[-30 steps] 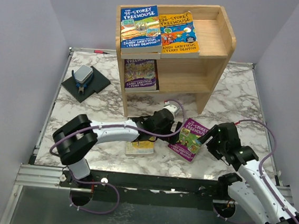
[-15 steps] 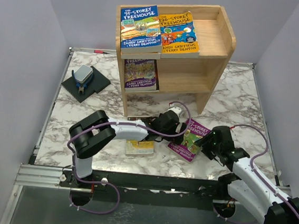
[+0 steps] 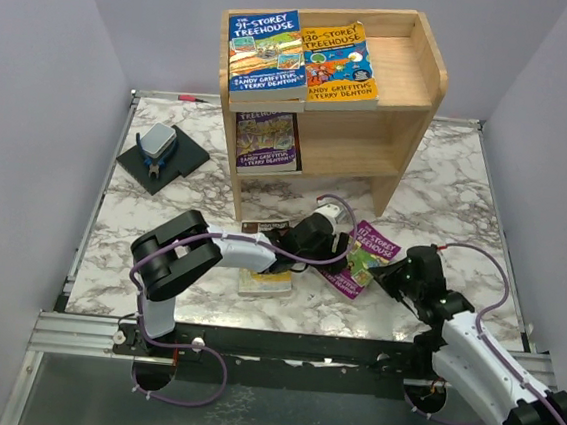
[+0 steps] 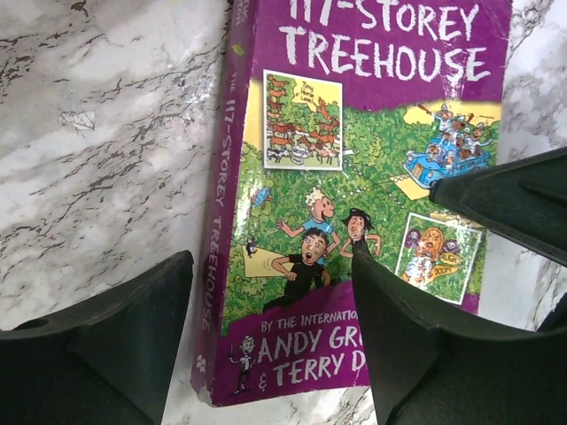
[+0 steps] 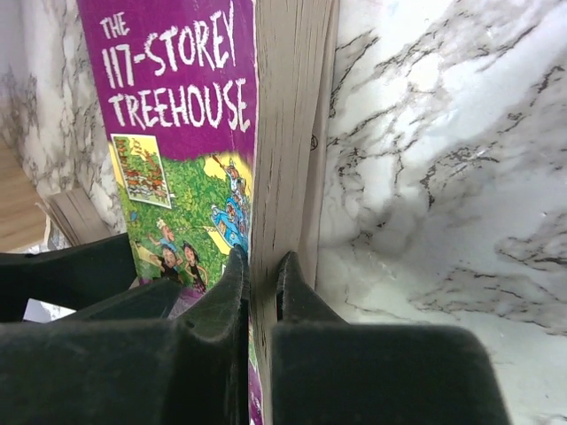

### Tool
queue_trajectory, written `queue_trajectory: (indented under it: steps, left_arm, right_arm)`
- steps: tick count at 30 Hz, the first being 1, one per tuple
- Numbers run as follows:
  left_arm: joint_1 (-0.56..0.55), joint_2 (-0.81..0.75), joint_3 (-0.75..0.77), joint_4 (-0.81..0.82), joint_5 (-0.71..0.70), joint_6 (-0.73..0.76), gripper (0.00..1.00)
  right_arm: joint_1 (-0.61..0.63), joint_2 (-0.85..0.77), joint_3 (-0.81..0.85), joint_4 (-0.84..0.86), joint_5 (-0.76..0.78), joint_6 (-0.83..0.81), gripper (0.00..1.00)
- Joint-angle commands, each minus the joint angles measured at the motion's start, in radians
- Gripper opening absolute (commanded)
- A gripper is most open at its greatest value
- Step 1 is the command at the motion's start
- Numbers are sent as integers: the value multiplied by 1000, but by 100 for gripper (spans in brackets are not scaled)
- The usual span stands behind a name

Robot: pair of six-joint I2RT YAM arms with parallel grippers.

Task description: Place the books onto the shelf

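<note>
A purple "117-Storey Treehouse" book (image 3: 369,249) (image 4: 354,168) (image 5: 177,133) lies right of centre on the marble table, its right edge raised. My right gripper (image 3: 386,274) (image 5: 263,266) is shut on its page edge. My left gripper (image 3: 343,250) (image 4: 270,292) is open above the book's spine corner, one finger over the cover and one over the table. The wooden shelf (image 3: 427,56) stands at the back, with a blue book (image 3: 265,55) and an orange book (image 3: 340,62) on top. One more book (image 3: 266,141) lies on the lower tier. A yellowish book (image 3: 265,282) lies under my left arm.
A black pad with a blue-grey tool (image 3: 161,156) sits at the left. The dark far end of the yellowish book shows by the shelf's foot, behind my left arm. The table's metal rail (image 3: 251,345) runs along the near edge.
My right gripper has slid in and shut on the purple book's page edge, tipping that side up. My left gripper has moved right over the book and its jaws have narrowed somewhat.
</note>
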Motion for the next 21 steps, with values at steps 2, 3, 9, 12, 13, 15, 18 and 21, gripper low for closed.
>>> queue_trajectory:
  steps: [2,3,9,12,13,15,18,21]
  left_arm:
    - [-8,8,-50,-96,61,-20,78]
    - [-8,-2,-50,-100,58,-18,81]
    - [-8,-79,-44,-109,64,-22,91]
    - [-7,-123,-42,-111,79,-22,94]
    - [-7,-138,-42,-113,86,-23,95]
    - [-5,-168,-42,-115,103,-28,99]
    - [3,-215,-51,-106,142,-48,99]
    - [19,-272,-77,-72,191,-80,99]
  right_arm:
    - [-4,-117,-11,-164,55,0,0]
    - [-5,-142,-2,-182,58,-1,0]
    - [-4,-237,79,-286,51,-34,0]
    - [-4,-286,120,-332,35,-56,0]
    - [-5,-308,133,-344,30,-64,0]
    - [-4,-355,159,-360,19,-82,0]
    - [-4,-415,205,-386,2,-108,0]
    - [-4,-447,264,-428,-16,-132,0]
